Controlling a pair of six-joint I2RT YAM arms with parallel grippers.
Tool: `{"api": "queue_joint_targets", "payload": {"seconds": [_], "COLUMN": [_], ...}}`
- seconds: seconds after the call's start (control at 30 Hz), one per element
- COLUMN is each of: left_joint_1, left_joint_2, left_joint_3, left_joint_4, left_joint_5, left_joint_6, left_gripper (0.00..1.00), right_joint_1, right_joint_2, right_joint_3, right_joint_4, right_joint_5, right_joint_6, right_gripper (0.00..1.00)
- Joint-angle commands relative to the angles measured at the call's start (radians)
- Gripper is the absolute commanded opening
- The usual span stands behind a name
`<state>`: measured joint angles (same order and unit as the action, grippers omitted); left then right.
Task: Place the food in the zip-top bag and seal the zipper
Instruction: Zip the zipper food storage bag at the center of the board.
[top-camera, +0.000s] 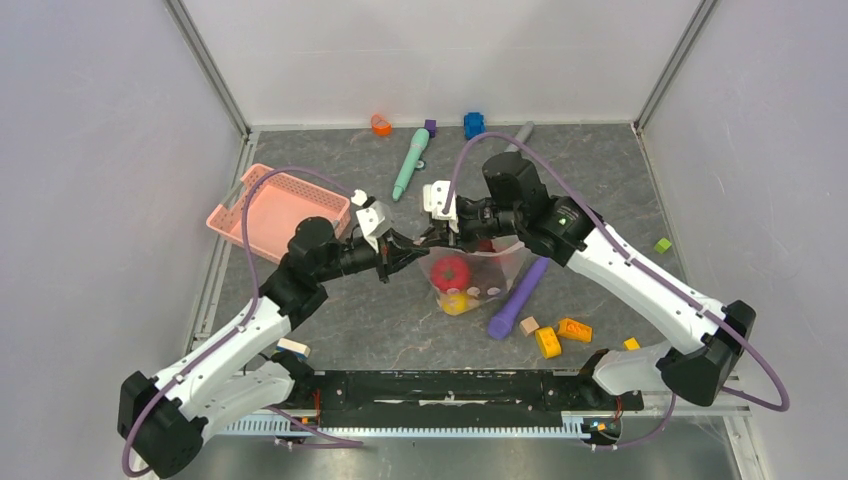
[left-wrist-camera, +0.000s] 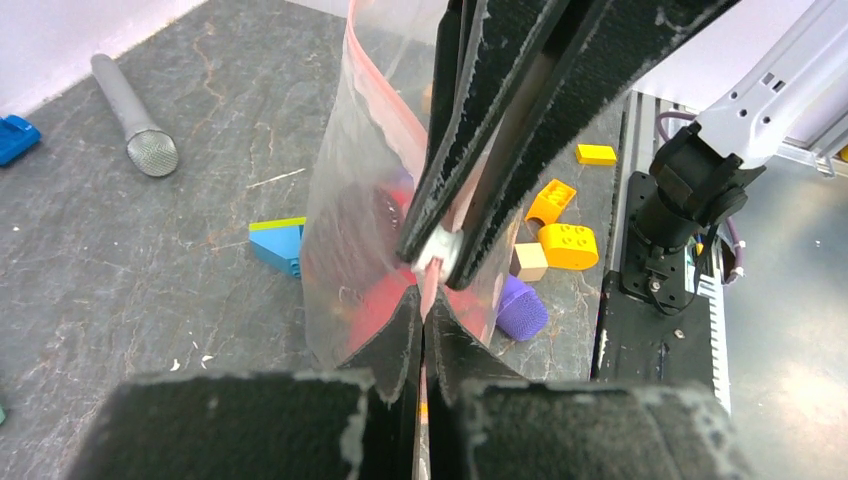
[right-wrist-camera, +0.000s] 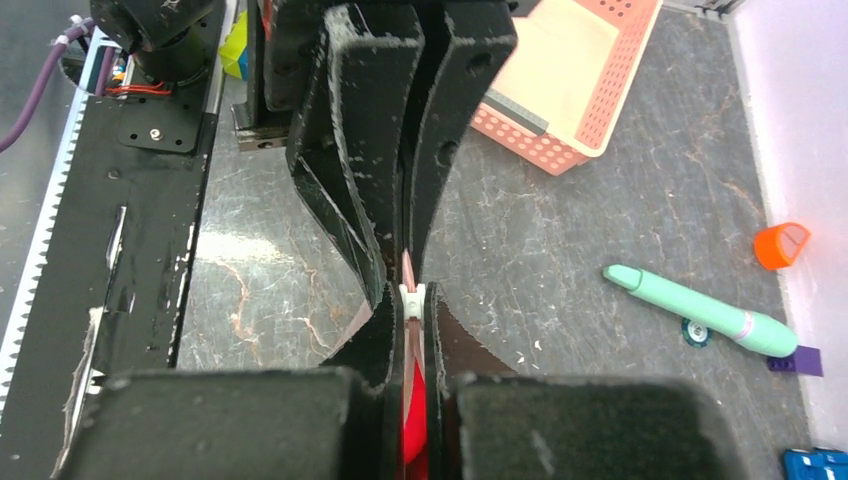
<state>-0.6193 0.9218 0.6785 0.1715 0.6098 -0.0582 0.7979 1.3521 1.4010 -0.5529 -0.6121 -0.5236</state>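
Left claw (left-wrist-camera: 421, 305) and right claw (right-wrist-camera: 410, 315) both clenched on the zipper (left-wrist-camera: 374, 90) mid-frame, food (top-camera: 452, 271) sitting inside the zip-top bag (top-camera: 505, 262).

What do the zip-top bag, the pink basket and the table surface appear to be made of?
Zip-top bag: thin clear plastic film, glossy; the red food shows through and it creases.
Pink basket: rigid moulded plastic, matte, with perforated walls.
Table surface: dark grey with pale veins, perhaps a stone-patterned mat; material uncertain.

Food (top-camera: 452, 272) inside bag (top-camera: 505, 265), basket (top-camera: 285, 210) left.
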Motion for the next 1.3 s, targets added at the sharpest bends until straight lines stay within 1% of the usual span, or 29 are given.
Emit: {"api": "queue_joint_targets", "payload": {"seconds": [0.0, 0.33, 0.5, 0.6, 0.7, 0.73, 0.77, 0.93, 1.07, 1.27], "left_joint_1": [0.001, 0.001, 0.001, 0.001, 0.001, 0.001, 0.001, 0.001, 0.001, 0.001], "left_joint_2": [-0.070, -0.136, -0.170, -0.187, -0.205, -0.210, -0.214, -0.222, -0.230, -0.233], "left_joint_3": [-0.023, -0.039, -0.062, -0.069, -0.070, -0.068, -0.066, -0.052, -0.048, -0.046], "left_joint_4": [0.039, 0.022, 0.022, 0.025, 0.023, 0.018, 0.014, -0.015, -0.037, -0.056], "left_joint_5": [-0.056, -0.125, -0.263, -0.348, -0.508, -0.541, -0.562, -0.577, -0.711, -0.768], "left_joint_6": [-0.004, -0.004, -0.038, -0.082, -0.158, -0.172, -0.178, -0.197, -0.239, -0.250], "left_gripper": [0.02, 0.02, 0.02, 0.02, 0.02, 0.02, 0.02, 0.02, 0.02, 0.02], "right_joint_1": [-0.012, -0.012, -0.013, -0.012, -0.012, -0.012, -0.012, -0.012, -0.012, -0.012], "right_joint_2": [-0.066, -0.119, -0.146, -0.157, -0.163, -0.166, -0.170, -0.178, -0.184, -0.197], "right_joint_3": [-0.027, -0.111, -0.157, -0.178, -0.193, -0.197, -0.202, -0.220, -0.226, -0.244], "right_joint_4": [0.047, 0.130, 0.176, 0.195, 0.211, 0.216, 0.223, 0.248, 0.255, 0.265], "right_joint_5": [0.102, 0.116, 0.141, 0.149, 0.175, 0.186, 0.192, 0.208, 0.258, 0.269], "right_joint_6": [0.034, 0.089, 0.127, 0.148, 0.171, 0.178, 0.189, 0.228, 0.257, 0.276], "right_gripper": [0.00, 0.00, 0.00, 0.00, 0.00, 0.00, 0.00, 0.00, 0.00, 0.00]}}
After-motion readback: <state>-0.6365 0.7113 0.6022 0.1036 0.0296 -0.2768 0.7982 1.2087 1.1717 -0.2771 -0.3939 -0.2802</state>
